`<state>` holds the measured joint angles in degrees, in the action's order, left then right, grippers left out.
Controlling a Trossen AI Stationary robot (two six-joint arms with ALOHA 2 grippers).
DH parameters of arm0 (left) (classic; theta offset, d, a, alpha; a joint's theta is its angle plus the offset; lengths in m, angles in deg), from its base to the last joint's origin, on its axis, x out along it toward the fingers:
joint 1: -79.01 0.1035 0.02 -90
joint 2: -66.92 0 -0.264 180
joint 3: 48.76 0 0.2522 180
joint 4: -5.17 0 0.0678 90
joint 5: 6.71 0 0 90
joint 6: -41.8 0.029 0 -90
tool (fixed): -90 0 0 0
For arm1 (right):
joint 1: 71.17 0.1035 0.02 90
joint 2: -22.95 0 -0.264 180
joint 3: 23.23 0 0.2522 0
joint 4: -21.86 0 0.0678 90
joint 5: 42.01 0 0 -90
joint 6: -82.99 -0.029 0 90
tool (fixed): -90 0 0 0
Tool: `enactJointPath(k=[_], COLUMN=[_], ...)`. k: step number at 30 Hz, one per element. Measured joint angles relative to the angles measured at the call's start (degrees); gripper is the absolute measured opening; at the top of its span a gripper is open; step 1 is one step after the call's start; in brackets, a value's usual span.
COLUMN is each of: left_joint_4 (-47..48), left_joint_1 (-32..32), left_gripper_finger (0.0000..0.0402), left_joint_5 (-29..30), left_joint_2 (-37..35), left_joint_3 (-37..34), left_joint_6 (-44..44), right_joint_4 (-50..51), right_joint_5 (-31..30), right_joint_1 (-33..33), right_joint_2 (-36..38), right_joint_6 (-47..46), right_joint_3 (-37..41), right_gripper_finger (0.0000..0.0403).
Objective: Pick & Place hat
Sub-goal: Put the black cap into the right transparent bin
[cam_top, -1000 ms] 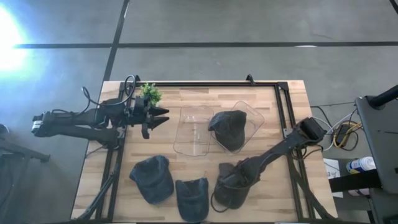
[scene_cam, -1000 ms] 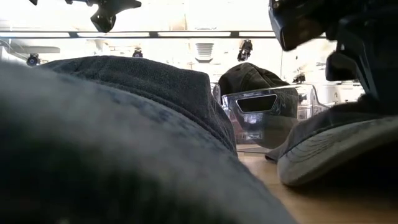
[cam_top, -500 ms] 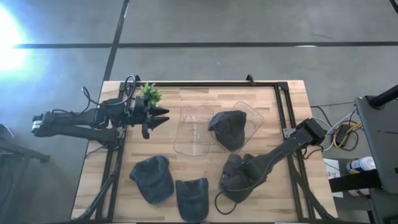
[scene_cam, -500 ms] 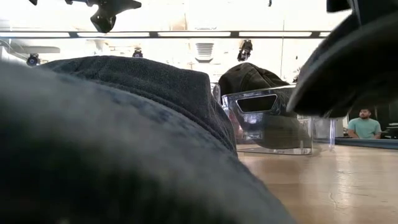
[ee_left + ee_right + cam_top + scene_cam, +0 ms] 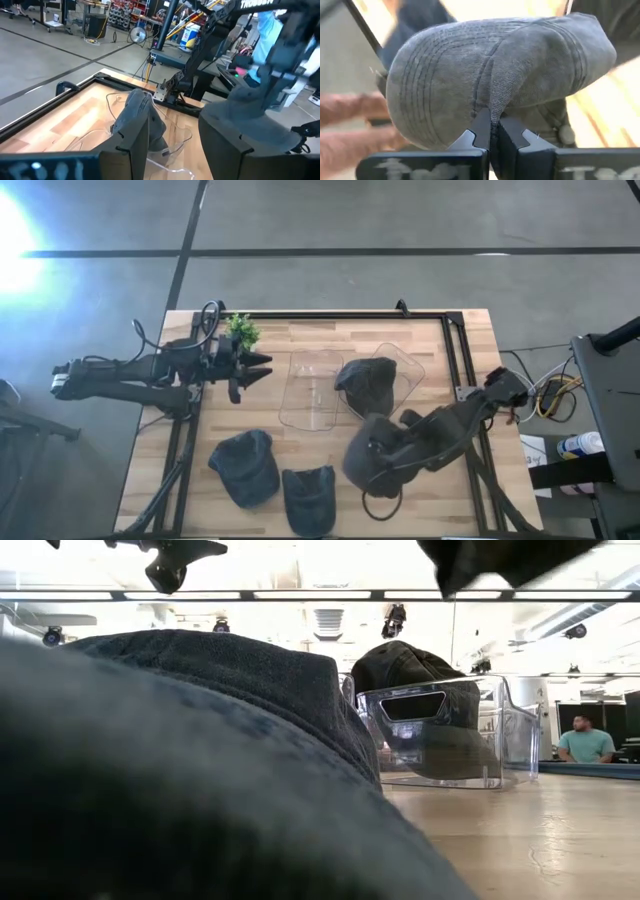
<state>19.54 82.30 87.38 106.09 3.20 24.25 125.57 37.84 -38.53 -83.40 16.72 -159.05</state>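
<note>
One dark hat (image 5: 365, 455) hangs above the counter (image 5: 330, 340), pinched by its fabric in the closed right gripper (image 5: 493, 131), just in front of the clear bin (image 5: 312, 388) holding another hat (image 5: 366, 386). Left gripper (image 5: 258, 366) waits, jaws parted, beside the small plant (image 5: 240, 330).

I see four dark grey hats. One (image 5: 368, 387) sits in the clear bin (image 5: 312, 388) at centre. Two lie flat at 7 o'clock (image 5: 243, 467) and 6 o'clock (image 5: 309, 497). The fourth (image 5: 372, 455) hangs crumpled, pinched in the right gripper (image 5: 494, 131).
</note>
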Motion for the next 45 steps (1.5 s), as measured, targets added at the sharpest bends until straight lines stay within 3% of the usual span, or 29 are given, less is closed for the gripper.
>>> enactJointPath(k=[7, 19, 28, 35, 45], left_joint_4=[0.61, 0.52, 0.48, 0.49, 0.51], left_joint_1=[0.00, 0.00, 0.02, 0.01, 0.00], left_gripper_finger=[0.0165, 0.0165, 0.0165, 0.0165, 0.0165], left_joint_5=[0.00, -0.02, -0.04, -0.04, -0.04], left_joint_2=[0.12, 0.12, 0.07, 0.07, 0.05], left_joint_3=[-0.05, -0.05, -0.05, -0.03, 0.01], left_joint_6=[-0.22, -1.11, -1.92, -1.96, -1.84], right_joint_4=[0.00, 0.06, 0.12, 0.04, -6.01], right_joint_5=[-7.85, -8.28, -14.39, -14.49, -10.80], right_joint_1=[-2.69, -12.86, -19.60, -22.24, -22.65], right_joint_2=[0.03, 0.01, 2.12, 3.01, 2.98], right_joint_6=[5.62, 20.16, 23.52, 26.46, 27.72], right_joint_3=[-1.77, 10.15, 13.37, 15.62, 29.28], right_gripper_finger=[0.0008, 0.0008, 0.0008, 0.0008, 0.0008])
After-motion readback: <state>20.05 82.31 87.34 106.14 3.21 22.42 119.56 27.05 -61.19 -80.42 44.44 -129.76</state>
